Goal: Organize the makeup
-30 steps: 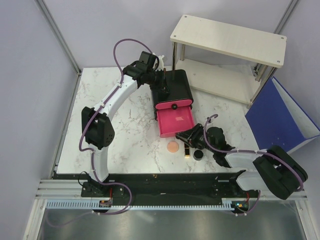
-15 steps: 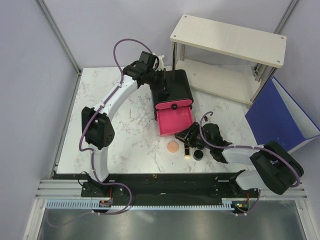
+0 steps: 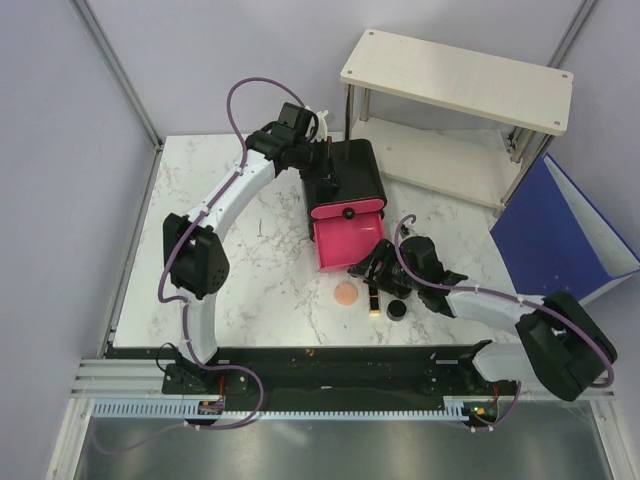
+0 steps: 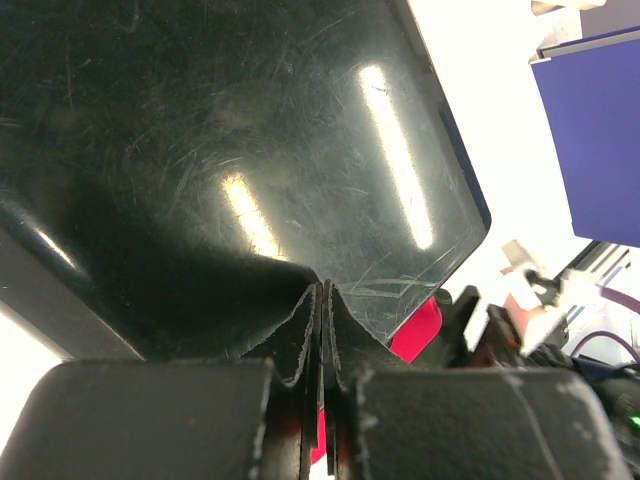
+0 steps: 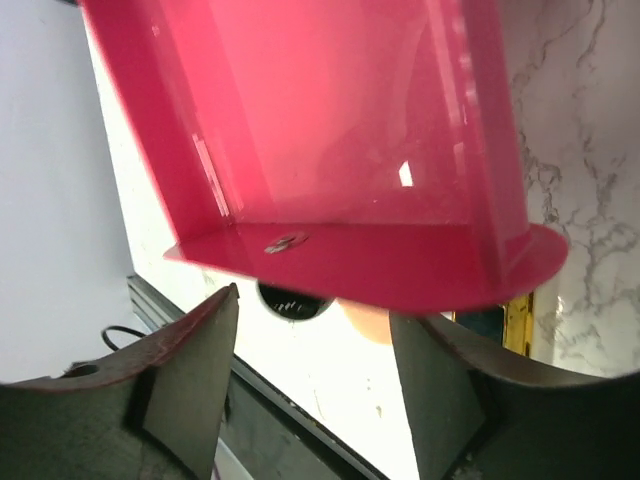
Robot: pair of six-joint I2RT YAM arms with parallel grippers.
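At the pulled-out pink drawer [image 3: 350, 240], the right hand [image 3: 364, 268] gapes empty; the left hand [image 4: 322, 330], closed, sits against the black box [image 3: 352, 170]. Peach disc [image 3: 346, 293], lipstick [image 3: 371, 300] and jar [image 3: 397, 309] lie on the desk [image 3: 250, 260] nearby, likely needing grasping next.

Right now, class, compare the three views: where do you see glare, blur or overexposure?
Left wrist view: long white glare streaks on the scratched black box, background washed out upper right. Right wrist view: the pink drawer fills the frame, one small highlight; the right gripper's fingers below look soft. Top external view: even light, sharp.
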